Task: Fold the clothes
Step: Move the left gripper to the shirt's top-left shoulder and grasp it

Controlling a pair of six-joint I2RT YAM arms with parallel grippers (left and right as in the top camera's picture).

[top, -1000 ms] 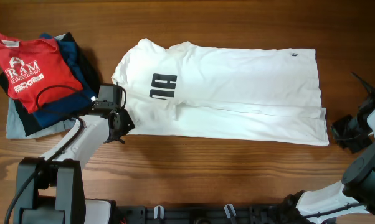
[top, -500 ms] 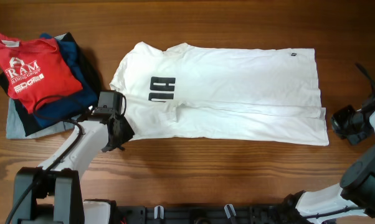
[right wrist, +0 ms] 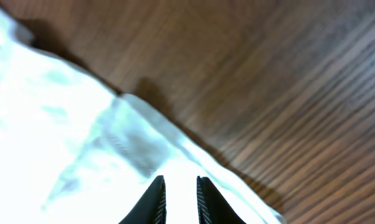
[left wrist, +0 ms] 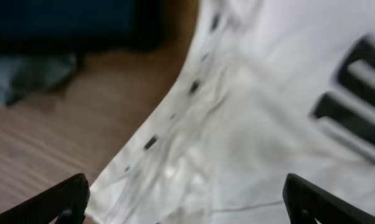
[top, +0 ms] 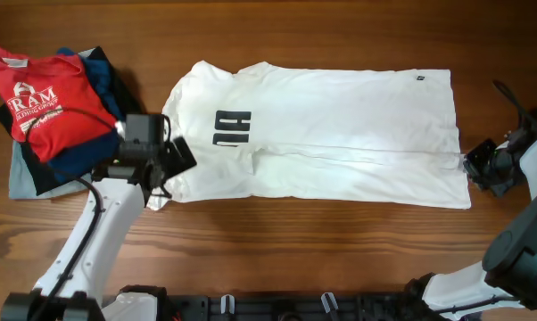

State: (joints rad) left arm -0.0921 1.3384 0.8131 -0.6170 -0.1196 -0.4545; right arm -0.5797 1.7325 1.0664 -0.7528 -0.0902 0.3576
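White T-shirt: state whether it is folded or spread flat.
Partly folded. The white T-shirt lies as a long band, a flap covering part of its black lettering.

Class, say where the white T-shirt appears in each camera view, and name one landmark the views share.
Overhead: the white T-shirt lies across the middle.
Left wrist: the white T-shirt fills the right and bottom.
Right wrist: the white T-shirt covers the lower left.
Shared landmark: the wooden table beside its edge.
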